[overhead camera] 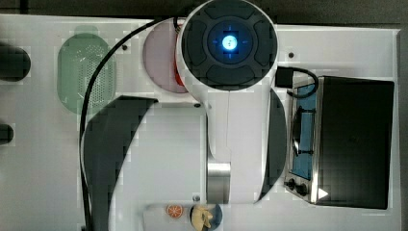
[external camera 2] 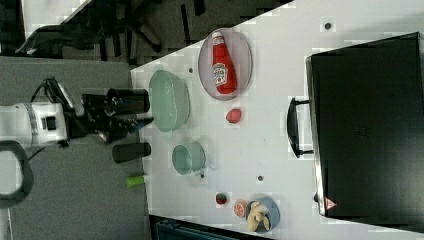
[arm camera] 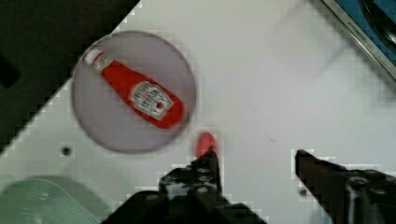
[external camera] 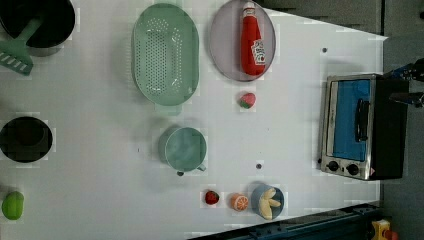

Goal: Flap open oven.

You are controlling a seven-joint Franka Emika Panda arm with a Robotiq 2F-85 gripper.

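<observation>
A white table (external camera: 300,90) is stretching under me, dark floor showing beyond its edge. The oven (external camera: 362,127) is sitting at the left view's right, door closed (handle facing the table). A ketchup bottle (arm camera: 135,95) is lying on a grey plate (arm camera: 93,126); a green colander (external camera: 165,52) and cup (external camera: 185,148) are standing apart. My claw (arm camera: 257,158) is hanging spread, pinching nothing.
</observation>
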